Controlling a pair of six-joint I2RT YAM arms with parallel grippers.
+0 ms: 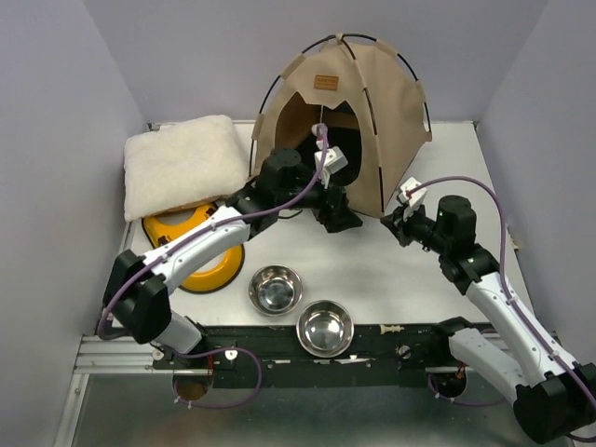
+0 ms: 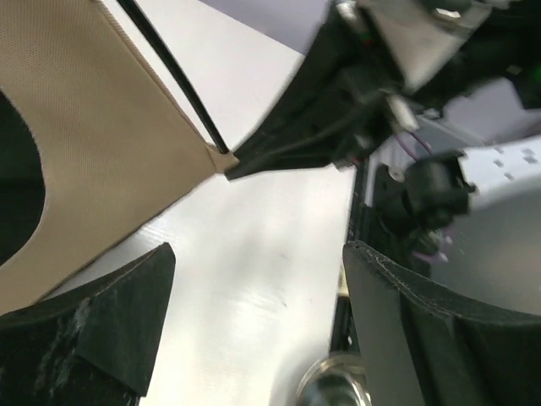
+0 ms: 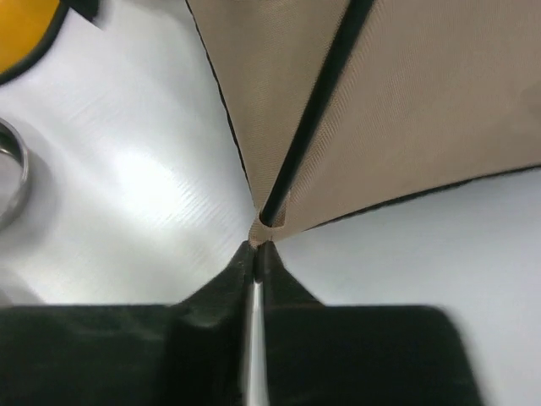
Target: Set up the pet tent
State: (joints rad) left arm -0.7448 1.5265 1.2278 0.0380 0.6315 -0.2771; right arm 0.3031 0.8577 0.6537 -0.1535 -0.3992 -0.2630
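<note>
Looking down from the top camera, the tent [image 1: 372,102] stands domed at the back of the table with its doorway facing the arms, and the cushion [image 1: 182,163] lies just beside it on the left. The left gripper [image 1: 337,220] sits just in front of the doorway. The right gripper [image 1: 399,223] meets the tent's front right corner [image 1: 387,210], so the right arm is the one at the fabric and the left is merely near. From the left wrist, the fingers [image 2: 110,321] are spread wide with only table and part of a steel bowl between them. The tent wall fills the upper left of that view, and its corner points at the right gripper's dark tip, which touches it. From the right wrist, the jaws are pressed together with the corner's tip at their very end, apparently pinched. A pole [image 3: 313,110] runs straight away from them up the tent seam, roughly in line with the gripper. Any coming pull or push would, I judge, act along that pole, so the right gripper governs this corner. The left would first have to shift toward that corner to help.
</note>
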